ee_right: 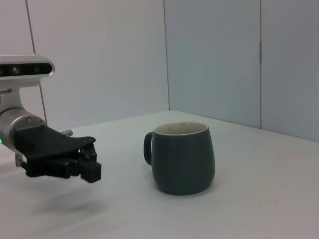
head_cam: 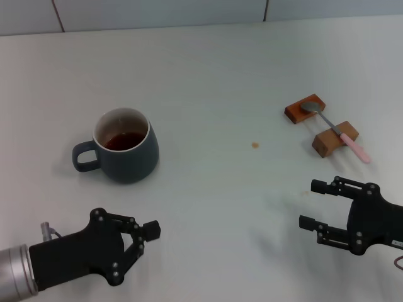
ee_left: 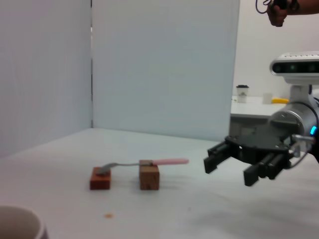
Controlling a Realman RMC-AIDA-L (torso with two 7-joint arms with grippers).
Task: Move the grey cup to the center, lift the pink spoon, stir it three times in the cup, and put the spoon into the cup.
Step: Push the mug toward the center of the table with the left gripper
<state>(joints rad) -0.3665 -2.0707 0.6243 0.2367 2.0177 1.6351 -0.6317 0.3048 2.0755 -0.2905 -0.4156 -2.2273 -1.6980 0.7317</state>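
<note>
The grey cup (head_cam: 128,153) stands at the table's left with dark brown liquid in it, handle pointing left. It also shows in the right wrist view (ee_right: 183,159), and its rim shows in the left wrist view (ee_left: 20,224). The pink spoon (head_cam: 334,130) lies at the right across two brown wooden blocks, bowl on the far block, pink handle sticking out toward me; the left wrist view shows it too (ee_left: 149,163). My left gripper (head_cam: 146,239) is closing and empty, in front of the cup. My right gripper (head_cam: 310,204) is open and empty, in front of the spoon.
The two wooden blocks (head_cam: 305,108) (head_cam: 334,139) hold the spoon off the white table (head_cam: 214,82). A small brown spot (head_cam: 254,145) lies on the table between cup and spoon. A wall runs along the table's far edge.
</note>
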